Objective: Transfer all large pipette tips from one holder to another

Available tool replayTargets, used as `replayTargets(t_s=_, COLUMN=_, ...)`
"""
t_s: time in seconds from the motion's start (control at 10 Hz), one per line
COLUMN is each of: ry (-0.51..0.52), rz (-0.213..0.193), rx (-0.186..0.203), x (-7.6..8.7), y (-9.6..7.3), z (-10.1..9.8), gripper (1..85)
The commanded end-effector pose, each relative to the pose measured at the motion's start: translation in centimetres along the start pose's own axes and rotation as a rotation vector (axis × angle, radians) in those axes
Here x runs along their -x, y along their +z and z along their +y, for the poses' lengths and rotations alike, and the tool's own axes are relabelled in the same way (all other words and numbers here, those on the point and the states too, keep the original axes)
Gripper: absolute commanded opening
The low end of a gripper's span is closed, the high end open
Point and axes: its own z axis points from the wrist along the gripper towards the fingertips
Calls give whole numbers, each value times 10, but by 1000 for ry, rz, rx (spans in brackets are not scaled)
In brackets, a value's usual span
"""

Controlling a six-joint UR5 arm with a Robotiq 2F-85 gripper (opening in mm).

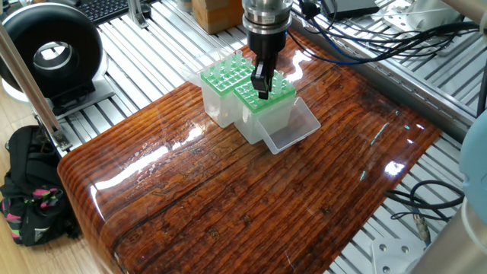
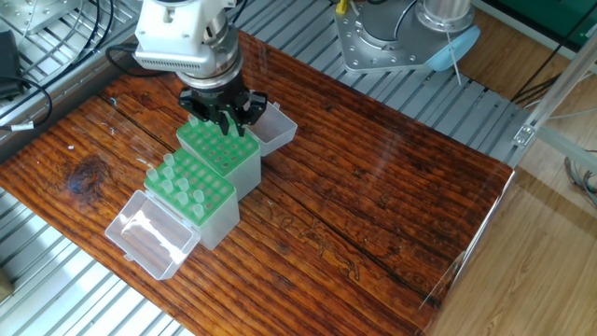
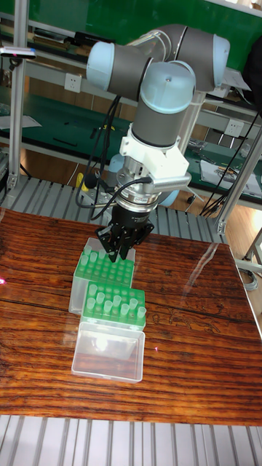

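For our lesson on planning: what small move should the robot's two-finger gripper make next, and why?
Probably a short straight descent: the black two-finger gripper hangs just over the green-topped clear plastic tip box; whether it holds a tip is unclear.

A robotics lab or test workshop. Glossy wooden table (image 1: 251, 190) set on a bench of ribbed aluminium profile (image 1: 144, 46), with loose cables (image 1: 380, 30) trailing behind the table. Beyond the table, green-topped workbenches (image 3: 44, 116) on metal framing, wall sockets (image 3: 71, 81) above them. Left of the table, a black ring-shaped device (image 1: 49, 53) and a backpack (image 1: 30, 190) on the floor. On the table, green pipette-tip racks (image 2: 201, 173).
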Motion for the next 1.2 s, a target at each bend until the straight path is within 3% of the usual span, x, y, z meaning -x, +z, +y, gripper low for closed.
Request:
replayTargets(t_s=0.0, ry=2, rz=-10, rx=7, x=2, y=1, z=1, gripper=287)
replayTargets(t_s=0.8, ry=21, rz=-16, rx=24, x=1, y=3, z=4, gripper=213)
replayTargets(t_s=1.1, ry=39, rz=-9, rx=21, x=-1, y=1, z=3, gripper=143)
